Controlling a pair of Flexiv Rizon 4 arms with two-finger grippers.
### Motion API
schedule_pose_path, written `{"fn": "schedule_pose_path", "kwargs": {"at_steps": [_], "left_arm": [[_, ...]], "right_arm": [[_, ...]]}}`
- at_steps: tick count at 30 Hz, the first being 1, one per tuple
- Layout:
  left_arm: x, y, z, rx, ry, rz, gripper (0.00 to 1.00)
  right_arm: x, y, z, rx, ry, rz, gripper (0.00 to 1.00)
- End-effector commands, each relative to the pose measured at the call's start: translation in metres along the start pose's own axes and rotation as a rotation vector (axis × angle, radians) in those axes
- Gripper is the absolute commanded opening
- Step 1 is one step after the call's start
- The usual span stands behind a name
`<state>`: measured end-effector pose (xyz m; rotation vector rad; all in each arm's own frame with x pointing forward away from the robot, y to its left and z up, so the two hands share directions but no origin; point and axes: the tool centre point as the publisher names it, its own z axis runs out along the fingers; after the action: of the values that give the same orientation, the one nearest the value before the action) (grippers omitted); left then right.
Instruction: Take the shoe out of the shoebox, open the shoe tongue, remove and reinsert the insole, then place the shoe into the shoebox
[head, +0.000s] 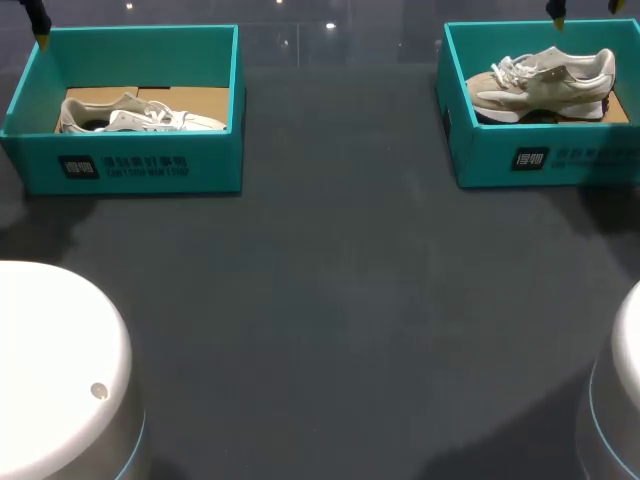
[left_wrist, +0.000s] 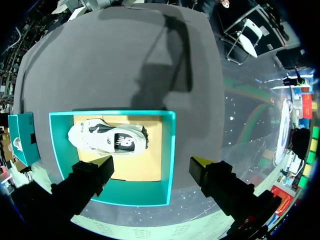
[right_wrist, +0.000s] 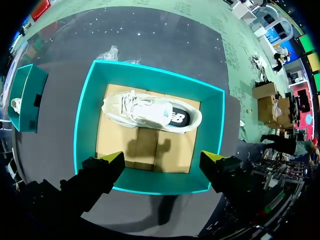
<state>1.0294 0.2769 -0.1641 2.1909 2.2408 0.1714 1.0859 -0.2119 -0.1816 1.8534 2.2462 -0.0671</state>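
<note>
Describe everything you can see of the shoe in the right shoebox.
The shoe is a beige and white lace-up sneaker with white laces, a pale sole and a dark inside. It stands on its sole on the brown cardboard floor of the teal shoebox, toe toward the middle of the table. Nothing grips it; the right gripper hangs open above.

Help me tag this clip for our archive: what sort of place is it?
Probably a robot test or demo bench, not a shop: a dark table, the teal left shoebox with a white sneaker, the right shoebox with a beige sneaker, and left gripper and right gripper open above them.
</note>
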Motion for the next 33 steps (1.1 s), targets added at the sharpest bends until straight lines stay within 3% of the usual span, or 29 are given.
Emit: {"fn": "schedule_pose_path", "kwargs": {"at_steps": [1,8,13,27,33], "left_arm": [[0.0,-0.001,0.0,-0.001,0.002,0.001,1.0],[0.0,-0.001,0.0,-0.001,0.002,0.001,1.0],[0.0,-0.001,0.0,-0.001,0.002,0.001,1.0],[0.0,-0.001,0.0,-0.001,0.002,0.001,1.0],[0.0,-0.001,0.0,-0.001,0.002,0.001,1.0]], "right_arm": [[-0.007,0.004,0.004,0.003,0.003,0.015,1.0],[-0.047,0.024,0.03,-0.016,-0.052,0.097,1.0],[-0.062,0.036,0.055,-0.063,-0.024,0.094,1.0],[-0.062,0.036,0.055,-0.063,-0.024,0.094,1.0],[-0.074,0.043,0.077,-0.05,-0.069,0.171,1.0]]}}
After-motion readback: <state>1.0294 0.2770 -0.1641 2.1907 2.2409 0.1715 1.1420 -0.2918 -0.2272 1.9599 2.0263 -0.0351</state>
